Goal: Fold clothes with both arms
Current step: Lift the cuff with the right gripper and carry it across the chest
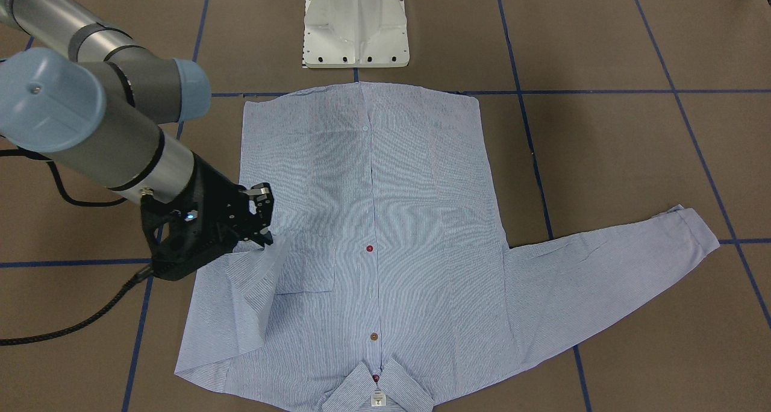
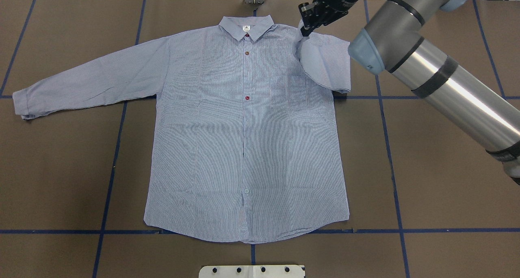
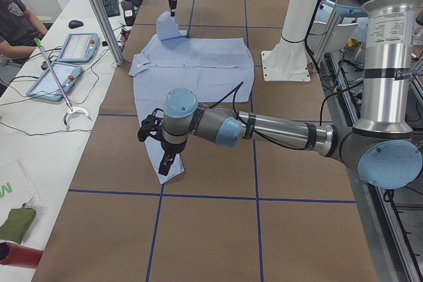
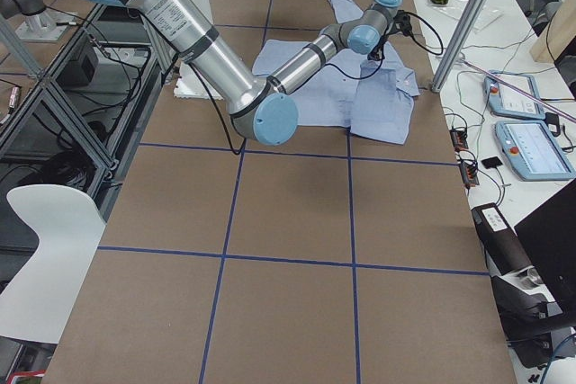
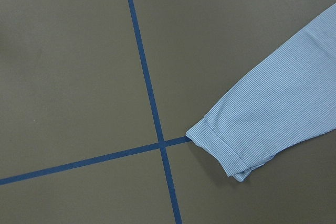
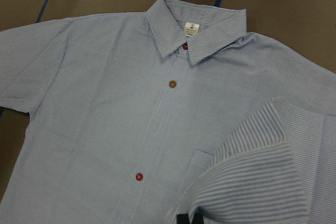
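Brown paper gridded with blue tape is spread over the table (image 2: 426, 168). On it the striped shirt (image 2: 243, 140) is laid front up and buttoned, collar (image 6: 220, 32) at the far side and hem near the robot. The flat sleeve (image 2: 89, 81) is stretched out to the left, and its cuff (image 5: 226, 150) is seen lying beside a tape crossing. On the right, the lifted sleeve (image 2: 325, 62) is doubled back toward the shoulder. Its end is pinched in the right gripper (image 2: 306, 26), jaws drawn narrow on the cloth and held clear of the table.

The fabric is judged light, thin and limp. Sagging and dragging are to be expected wherever it is raised, and creases are easily set. Some stiffness is likely only at the collar, the cuffs and the button strip. Hold is best taken at those doubled edges, or at the shoulder seams and hem corners. A pinch on the open body could catch both layers.

The left gripper (image 3: 167, 162) is made out only from the side, hanging over the end of the flat sleeve, and whether its jaws are wide or narrow cannot be told. The cuff of the lifted sleeve is hidden by the fingers and bunched cloth. The collar is cut off in the front-facing view, and the shirt's back is not seen.
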Motion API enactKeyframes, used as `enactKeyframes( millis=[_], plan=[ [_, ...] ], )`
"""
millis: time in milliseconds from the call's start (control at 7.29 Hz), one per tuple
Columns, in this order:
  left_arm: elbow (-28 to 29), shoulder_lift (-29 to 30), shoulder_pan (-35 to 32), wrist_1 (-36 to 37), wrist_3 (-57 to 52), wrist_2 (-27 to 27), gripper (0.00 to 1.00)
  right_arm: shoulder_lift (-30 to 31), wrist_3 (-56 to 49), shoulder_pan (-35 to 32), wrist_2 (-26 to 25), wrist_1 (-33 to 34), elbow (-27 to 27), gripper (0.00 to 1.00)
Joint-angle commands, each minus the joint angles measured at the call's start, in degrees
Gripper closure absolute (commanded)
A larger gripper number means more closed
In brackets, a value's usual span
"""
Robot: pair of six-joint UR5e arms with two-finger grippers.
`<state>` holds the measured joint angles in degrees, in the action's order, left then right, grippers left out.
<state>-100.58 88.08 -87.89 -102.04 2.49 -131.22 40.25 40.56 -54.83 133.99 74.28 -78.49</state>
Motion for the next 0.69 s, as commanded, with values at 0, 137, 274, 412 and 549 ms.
enactKeyframes(
  millis=[0, 137, 274, 412, 549],
  plan=[
    [0.2, -0.2, 0.0, 0.0, 0.0, 0.0, 0.01, -8.7, 1.4, 3.9, -5.6, 0.3, 8.1, 1.0],
    [0.4, -0.2, 0.0, 0.0, 0.0, 0.0, 0.01, -11.4, 1.9, 5.0, -7.3, 0.2, 10.9, 1.0],
    [0.4, -0.1, 0.0, 0.0, 0.0, 0.0, 0.01, -12.6, 1.9, 6.3, -9.3, -0.1, 12.5, 1.0],
    [0.6, -0.1, 0.0, 0.0, 0.0, 0.0, 0.01, -13.1, 2.0, 6.8, -10.1, -0.1, 13.3, 1.0],
    [0.7, -0.1, 0.0, 0.0, 0.0, 0.0, 0.01, -14.1, 2.0, 7.4, -10.9, -0.3, 14.5, 1.0]
  ],
)
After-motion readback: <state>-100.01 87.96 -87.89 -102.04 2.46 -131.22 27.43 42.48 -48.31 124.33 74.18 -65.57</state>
